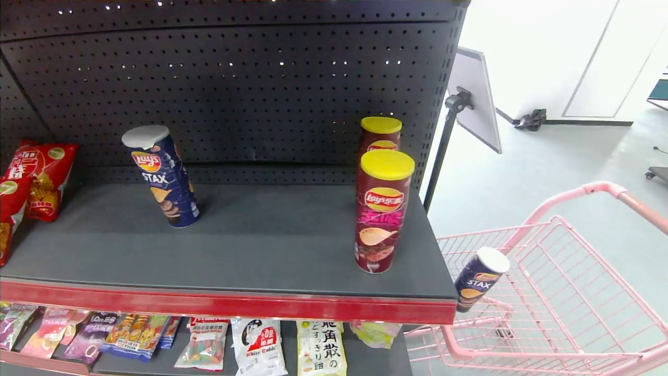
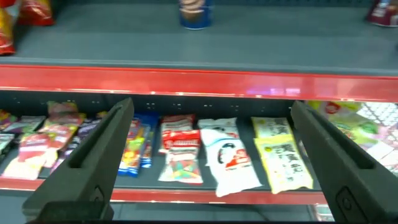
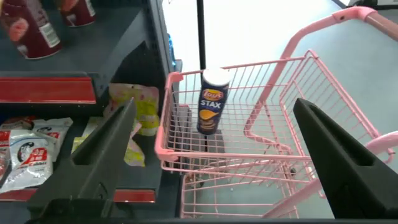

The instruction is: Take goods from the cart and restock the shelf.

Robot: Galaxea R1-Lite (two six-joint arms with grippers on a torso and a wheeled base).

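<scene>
Right pincer [image 3: 214, 104], jaws parted, before blue can [image 3: 211, 109] in pink cart [image 3: 267, 61]

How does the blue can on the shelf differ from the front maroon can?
The blue can has a white lid, the front maroon can a yellow one. The blue can stands alone at left, farther back; the front maroon can stands at right, nearer the edge, a second maroon can behind it. Both are tall tubes standing on the shelf.
</scene>
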